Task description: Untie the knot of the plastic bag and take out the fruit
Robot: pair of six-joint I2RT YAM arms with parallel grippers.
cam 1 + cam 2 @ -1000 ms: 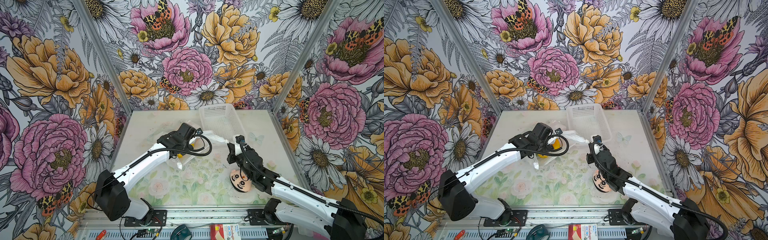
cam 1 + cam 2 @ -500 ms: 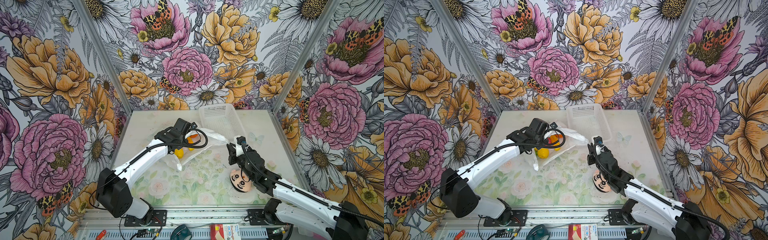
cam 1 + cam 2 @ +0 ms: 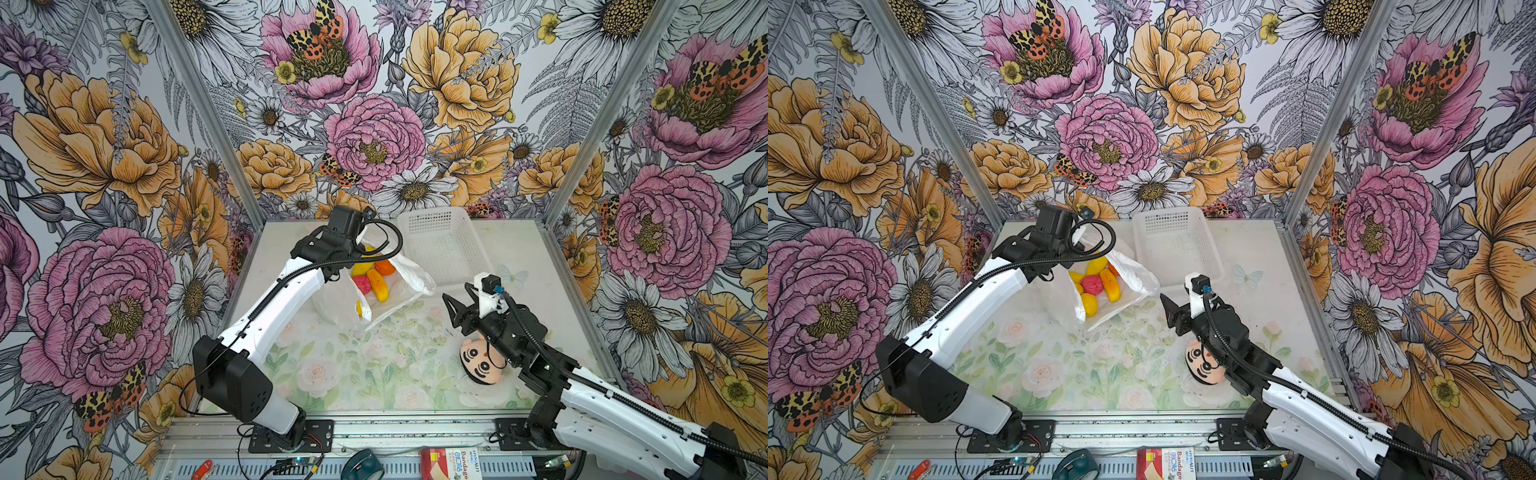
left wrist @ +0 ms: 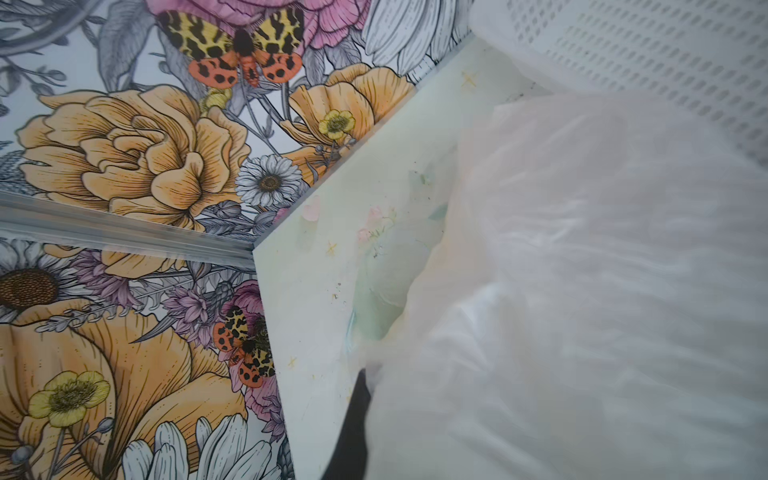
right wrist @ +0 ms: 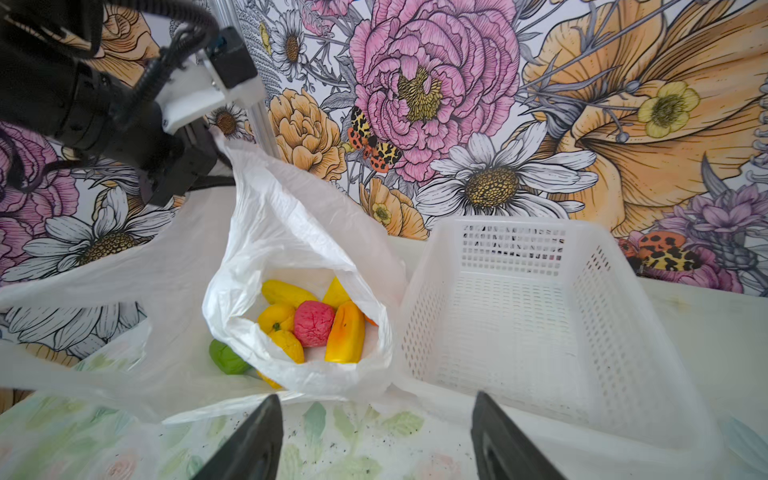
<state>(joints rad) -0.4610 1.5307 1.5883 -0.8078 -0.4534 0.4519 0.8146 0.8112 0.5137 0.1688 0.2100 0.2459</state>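
Observation:
The plastic bag [image 3: 409,276] [image 3: 1136,270] lies left of centre with its mouth gaping toward my right gripper; no knot shows. Inside sit the fruit [image 5: 313,323] [image 3: 376,280] [image 3: 1092,284]: several yellow ones, a pink-red one and an orange one, with a green one [image 5: 226,357] behind the film. My left gripper [image 5: 222,180] is shut on the bag's upper film and holds it up at the back left. In its own wrist view one dark finger [image 4: 353,424] shows and film [image 4: 582,291] covers the rest. My right gripper [image 3: 456,292] [image 3: 1173,301] [image 5: 377,397] is open and holds nothing, just in front of the bag's mouth.
A white perforated basket [image 3: 440,245] [image 5: 519,316] stands right of the bag, touching its film. A doll's head [image 3: 482,361] lies under my right arm near the front. Flowered walls close in the table on three sides.
My left gripper shut on the bag's film and drew it up toward the back left. My right gripper let go of the bag and opened. The bag's mouth now gapes, showing more fruit.

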